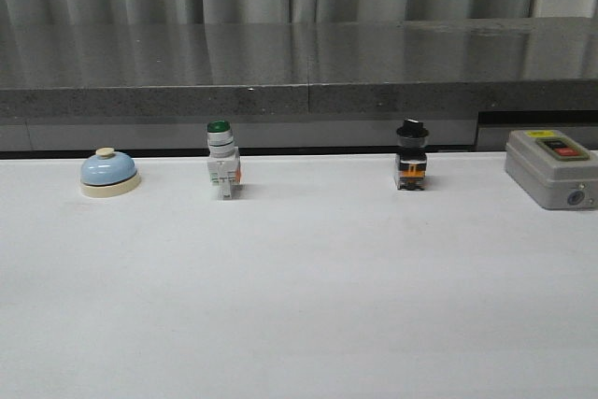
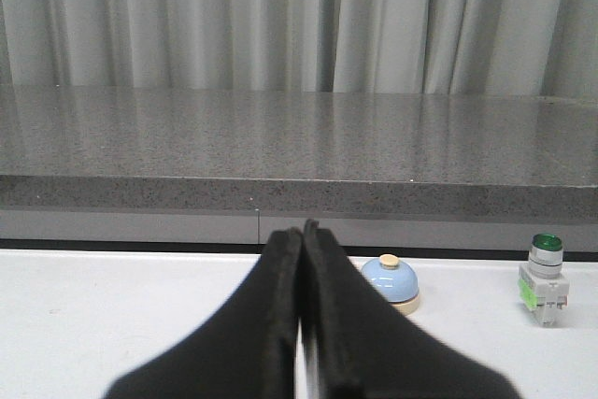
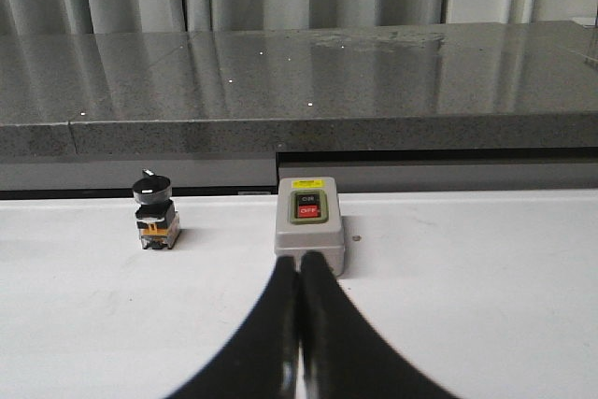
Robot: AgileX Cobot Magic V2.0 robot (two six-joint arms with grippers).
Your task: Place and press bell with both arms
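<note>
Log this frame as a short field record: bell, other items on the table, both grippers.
bell: upright at table's far left, untouched
green-capped switch: right of bell, apart from it
black-knobbed switch: right of centre
grey switch box: far right
left gripper: shut, empty, short of bell
right gripper: shut, empty, near grey box
table: white

The grey switch box (image 3: pixel 310 227) carries buttons that seem to read "ON" and "OFF".

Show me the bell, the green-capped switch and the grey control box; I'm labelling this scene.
bell (image 1: pixel 109 173): front view, on its light-blue dome.
green-capped switch (image 1: pixel 222 171): front view, on its white body.
grey control box (image 1: pixel 551 171): front view, on its grey front face.
</note>
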